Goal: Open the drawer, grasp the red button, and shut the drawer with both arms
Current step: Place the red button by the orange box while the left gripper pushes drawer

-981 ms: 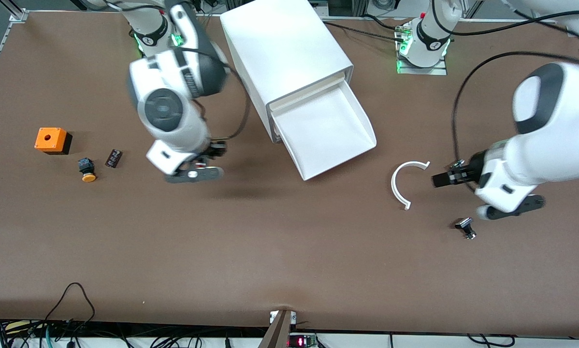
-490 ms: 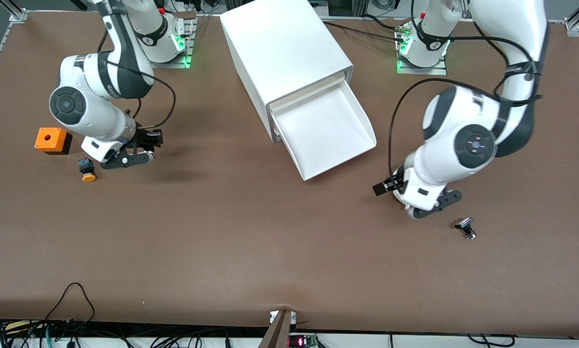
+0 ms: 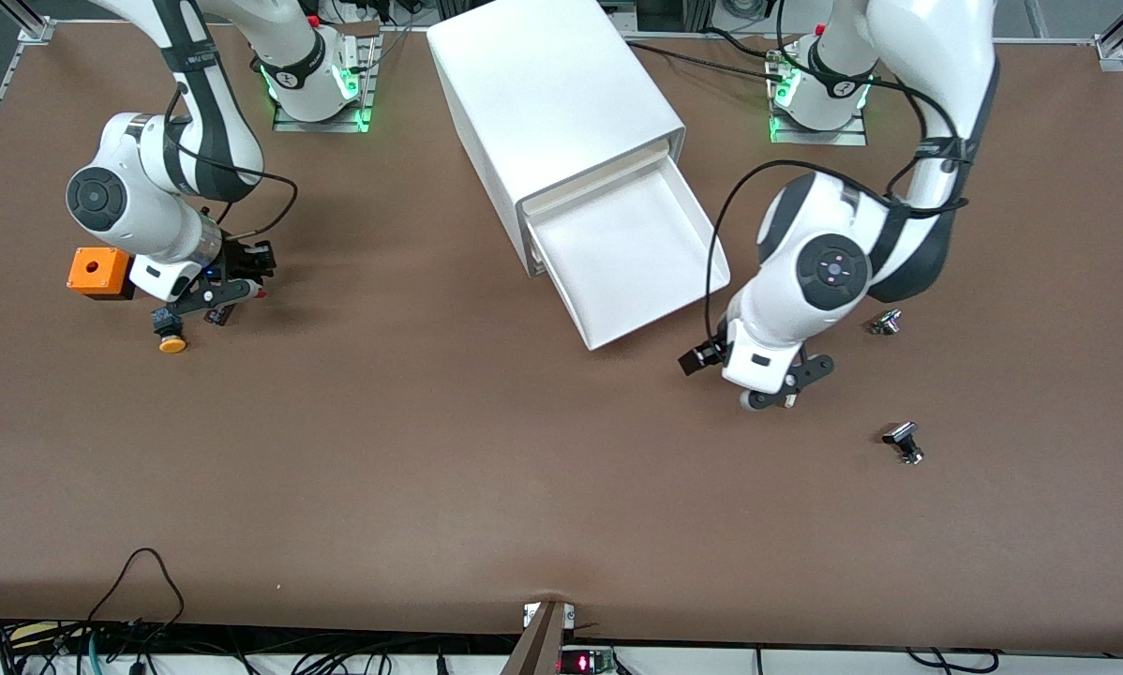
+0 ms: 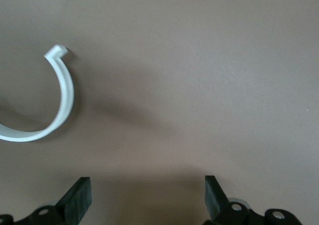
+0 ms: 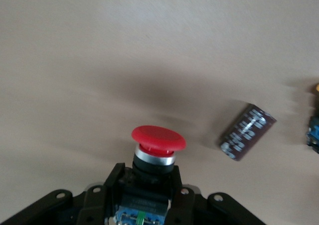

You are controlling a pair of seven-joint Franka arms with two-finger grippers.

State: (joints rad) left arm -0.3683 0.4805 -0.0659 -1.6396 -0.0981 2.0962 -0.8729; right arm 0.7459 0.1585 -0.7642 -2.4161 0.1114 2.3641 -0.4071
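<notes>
The drawer (image 3: 636,248) stands pulled out of the white cabinet (image 3: 552,103), and its white floor is bare. My right gripper (image 5: 143,185) is shut on the black-and-blue body of the button (image 5: 158,138), whose red cap points away from the hand. In the front view the right gripper (image 3: 243,274) hangs low over the table beside the orange box (image 3: 102,271). My left gripper (image 4: 147,199) is open with only bare table between its fingers. In the front view the left gripper (image 3: 702,359) is over the table by the drawer's front corner.
A yellow-capped button (image 3: 170,333) and a dark cylinder (image 5: 247,131) lie on the table near the right gripper. A white curved strip (image 4: 56,108) lies under the left arm. Two small metal parts (image 3: 885,323) (image 3: 904,442) lie toward the left arm's end.
The right arm has swung from the table's middle toward the orange box, carrying the button. The left arm has swung in toward the drawer and now covers the white curved strip.
</notes>
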